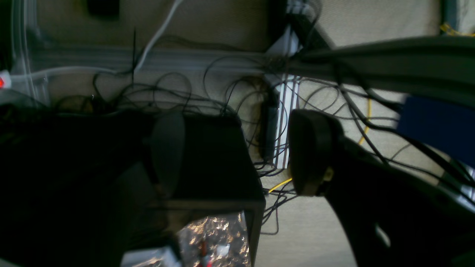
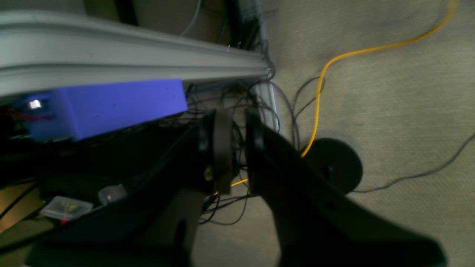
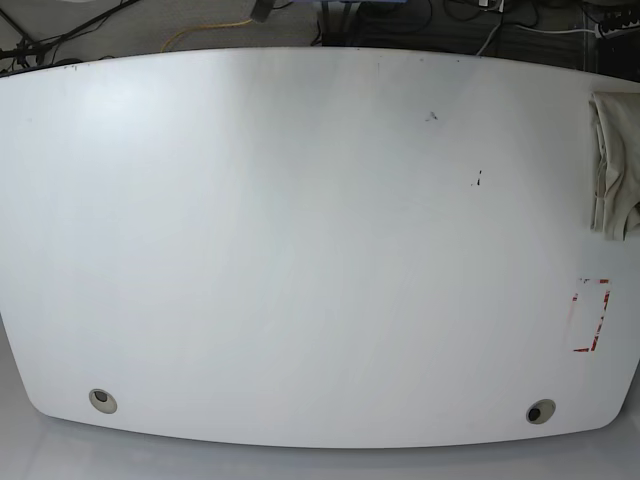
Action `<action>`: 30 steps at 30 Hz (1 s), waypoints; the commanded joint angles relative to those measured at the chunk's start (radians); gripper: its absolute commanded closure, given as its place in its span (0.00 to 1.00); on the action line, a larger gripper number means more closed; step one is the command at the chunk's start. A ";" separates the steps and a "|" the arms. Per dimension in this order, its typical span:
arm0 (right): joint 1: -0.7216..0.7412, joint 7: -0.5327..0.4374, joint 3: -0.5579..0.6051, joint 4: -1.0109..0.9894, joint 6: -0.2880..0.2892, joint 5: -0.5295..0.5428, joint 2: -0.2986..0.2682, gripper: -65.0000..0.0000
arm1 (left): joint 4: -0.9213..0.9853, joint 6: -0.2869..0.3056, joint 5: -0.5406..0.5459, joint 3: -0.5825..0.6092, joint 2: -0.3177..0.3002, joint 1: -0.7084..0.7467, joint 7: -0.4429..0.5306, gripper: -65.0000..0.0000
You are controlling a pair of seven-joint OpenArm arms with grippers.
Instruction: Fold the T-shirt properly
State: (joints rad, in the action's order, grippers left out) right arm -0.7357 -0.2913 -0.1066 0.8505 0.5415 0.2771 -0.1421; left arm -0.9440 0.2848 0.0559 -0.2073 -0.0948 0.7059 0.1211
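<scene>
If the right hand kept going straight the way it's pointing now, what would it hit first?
Probably the tangle of dark cables just beyond the right hand, then the carpeted floor. Its fingers are nearly closed and hold nothing. Depth is hard to judge, so this is a guess.

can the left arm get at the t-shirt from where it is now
Probably, but not at once. The T-shirt lies bunched at the table's right edge, the left arm's side, nothing on it. The left gripper, jaws open, sits off the table over floor cables.

Beige T-shirt, white table
</scene>
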 commanded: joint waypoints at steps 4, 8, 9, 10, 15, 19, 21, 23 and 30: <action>0.123 -0.010 0.075 -0.172 -0.076 0.007 -0.026 0.89 | 0.296 0.001 0.002 0.081 -0.050 -0.162 -0.007 0.38; 0.236 -0.009 0.146 -0.331 -0.137 0.007 -0.047 0.89 | 0.540 0.001 0.003 0.130 -0.055 -0.311 -0.004 0.38; 0.261 -0.009 0.166 -0.365 -0.148 0.007 -0.049 0.89 | 0.584 0.001 0.003 0.130 -0.055 -0.337 0.001 0.38; 0.284 -0.009 0.183 -0.394 -0.159 0.007 -0.049 0.89 | 0.624 0.001 0.003 0.131 -0.055 -0.366 0.002 0.38; 0.361 -0.009 0.236 -0.486 -0.214 0.007 -0.063 0.89 | 0.736 -0.005 0.003 0.191 -0.055 -0.467 0.002 0.39; 0.399 -0.004 0.236 -0.524 -0.228 0.007 -0.064 0.89 | 0.779 -0.120 0.002 0.203 -0.050 -0.518 0.001 0.39; 0.417 0.000 0.238 -0.535 -0.228 0.007 -0.066 0.89 | 0.799 -0.163 0.002 0.233 -0.047 -0.538 0.001 0.39; 0.442 0.020 0.238 -0.554 -0.228 0.007 -0.066 0.89 | 0.813 -0.192 0.003 0.254 -0.041 -0.546 0.001 0.39; 0.499 0.077 0.238 -0.570 -0.228 0.007 -0.073 0.89 | 0.817 -0.241 0.005 0.269 -0.018 -0.558 -0.001 0.38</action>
State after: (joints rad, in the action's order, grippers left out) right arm -0.2367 -0.2226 0.1318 0.2810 0.3134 0.2855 -0.2005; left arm -0.1276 0.0521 0.0601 0.0608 -0.1036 0.1444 0.1211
